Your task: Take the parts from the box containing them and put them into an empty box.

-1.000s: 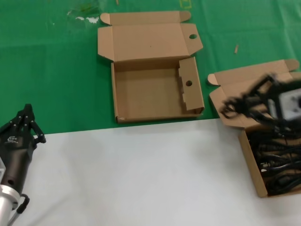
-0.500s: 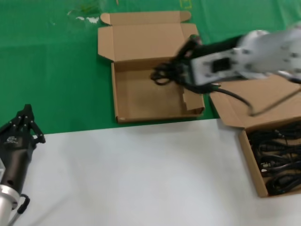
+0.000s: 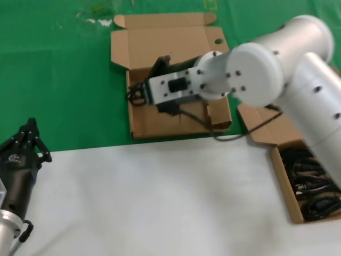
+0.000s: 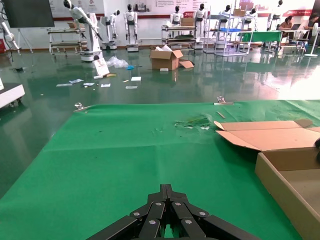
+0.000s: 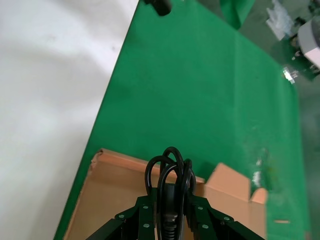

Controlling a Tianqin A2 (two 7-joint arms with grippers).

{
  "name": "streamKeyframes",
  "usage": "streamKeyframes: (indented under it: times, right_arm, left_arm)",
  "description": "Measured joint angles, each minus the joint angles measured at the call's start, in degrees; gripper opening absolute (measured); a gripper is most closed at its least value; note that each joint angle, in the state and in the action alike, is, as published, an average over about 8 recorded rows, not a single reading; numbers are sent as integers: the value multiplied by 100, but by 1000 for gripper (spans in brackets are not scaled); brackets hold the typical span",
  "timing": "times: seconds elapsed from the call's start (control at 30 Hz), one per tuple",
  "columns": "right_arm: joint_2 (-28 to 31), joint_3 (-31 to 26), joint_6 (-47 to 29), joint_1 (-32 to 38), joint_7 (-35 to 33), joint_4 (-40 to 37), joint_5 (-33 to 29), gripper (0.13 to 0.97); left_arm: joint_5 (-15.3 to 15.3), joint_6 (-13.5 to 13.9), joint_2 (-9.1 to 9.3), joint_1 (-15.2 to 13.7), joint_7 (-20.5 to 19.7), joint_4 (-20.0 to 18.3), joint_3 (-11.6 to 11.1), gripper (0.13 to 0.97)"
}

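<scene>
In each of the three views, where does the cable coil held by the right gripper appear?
Head view: cable coil over the empty box, its left side.
Left wrist view: not clearly in it.
Right wrist view: cable coil between the right gripper fingers.
Shared landmark: the empty box.

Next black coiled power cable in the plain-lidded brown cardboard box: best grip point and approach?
Probably from straight above, since the plain-lidded brown cardboard box is open-topped with walls all round. Close across the bunched strands of a top black coiled power cable, not a single loop or plug. The right tool holds its current cable this way; the left tool is parked.
</scene>
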Motion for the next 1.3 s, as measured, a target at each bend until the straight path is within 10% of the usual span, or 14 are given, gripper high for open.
streamKeyframes:
  times: [0.67, 1.3]
  right_arm:
    - [-446, -24, 736, -68, -431, -1144, -224, 293]
    - [732, 1099, 693, -1562, 328, 1530, 357, 594]
  left_arm:
    - [0, 0, 0, 0, 0, 0, 0, 140]
    - [0, 0, 0, 0, 0, 0, 0, 140]
